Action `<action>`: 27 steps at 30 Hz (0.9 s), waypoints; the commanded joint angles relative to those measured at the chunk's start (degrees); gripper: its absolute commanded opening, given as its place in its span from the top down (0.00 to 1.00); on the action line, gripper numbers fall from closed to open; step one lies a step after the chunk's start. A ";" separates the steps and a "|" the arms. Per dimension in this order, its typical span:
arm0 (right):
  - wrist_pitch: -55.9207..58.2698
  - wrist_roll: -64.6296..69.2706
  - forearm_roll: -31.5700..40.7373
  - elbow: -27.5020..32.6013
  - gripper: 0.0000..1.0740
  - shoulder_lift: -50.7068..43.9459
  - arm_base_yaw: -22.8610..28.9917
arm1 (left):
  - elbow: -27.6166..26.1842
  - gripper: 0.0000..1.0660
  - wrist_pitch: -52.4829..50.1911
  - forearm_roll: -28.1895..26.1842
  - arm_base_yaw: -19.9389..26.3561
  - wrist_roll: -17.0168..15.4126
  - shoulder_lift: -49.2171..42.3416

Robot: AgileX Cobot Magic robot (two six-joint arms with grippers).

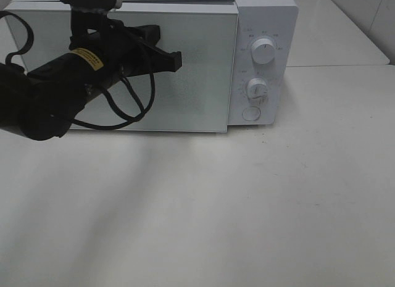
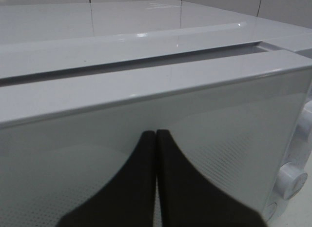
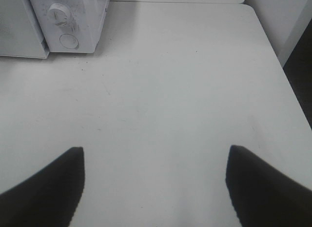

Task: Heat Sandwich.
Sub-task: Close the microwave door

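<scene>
Nearest: bare white tabletop [image 1: 247, 207] in front of the microwave, nothing on it. The right gripper [image 3: 156, 154] hangs over this stretch, in front of and to the right of the microwave, fingers spread wide and holding nothing. It looks parked clear of the door's path. It does not show in the high view.

Next: the black left arm [image 1: 49, 95], trailing a looped black cable [image 1: 139, 108], reaches in across the microwave's front. The left gripper [image 1: 178, 60] is closed, fingers pressed together with nothing between them, tip at the upper middle of the door. Probably set that way to work as one blunt pusher. Can't tell if the tip is touching the glass.

Then the white box-shaped microwave oven [image 1: 265, 28]. Its grey mirrored glass door [image 1: 197, 95] lies nearly flat to the body, with a thin gap along the door's top edge in the left wrist view, so it is likely not fully latched. Right of the door sit the upper dial [image 1: 264, 51], lower dial [image 1: 257, 88] and round button [image 1: 250, 113], all untouched.

The sandwich is not visible anywhere. It is presumably inside the microwave, but the door hides the inside. The likely step is shutting the door, with the dial to follow.
</scene>
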 commanded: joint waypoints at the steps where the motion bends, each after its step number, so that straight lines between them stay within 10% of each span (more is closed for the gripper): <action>1: -0.57 -0.11 -0.17 0.00 0.29 -1.55 -0.40 | -2.86 1.00 0.23 -3.50 0.69 -0.11 1.43; 27: -0.57 -0.06 -0.17 0.00 0.29 -1.55 -0.40 | -11.12 1.00 4.98 -3.27 0.69 -0.06 6.36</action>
